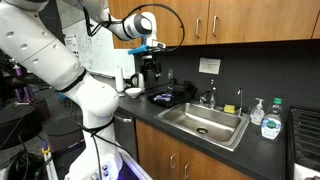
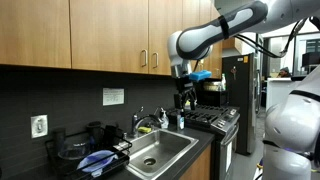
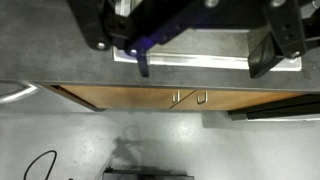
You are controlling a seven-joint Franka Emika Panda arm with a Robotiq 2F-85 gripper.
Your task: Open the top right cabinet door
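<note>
The black two-fingered hand [image 3: 185, 48] fills the top of the wrist view, its fingers spread wide with nothing between them. Beyond it, at mid-frame, a pair of slim silver bar handles [image 3: 176, 97] sits side by side; I cannot tell there which one belongs to the task. In an exterior view the tall medium-brown wood top right cabinet door [image 2: 166, 25] stands shut at upper centre, with the hand lower in the frame. The step in hand looks like the approach. Next, the hand should rise to the door's vertical silver handle [image 2: 155, 60], clamp on it, and pull outward in an arc.
</note>
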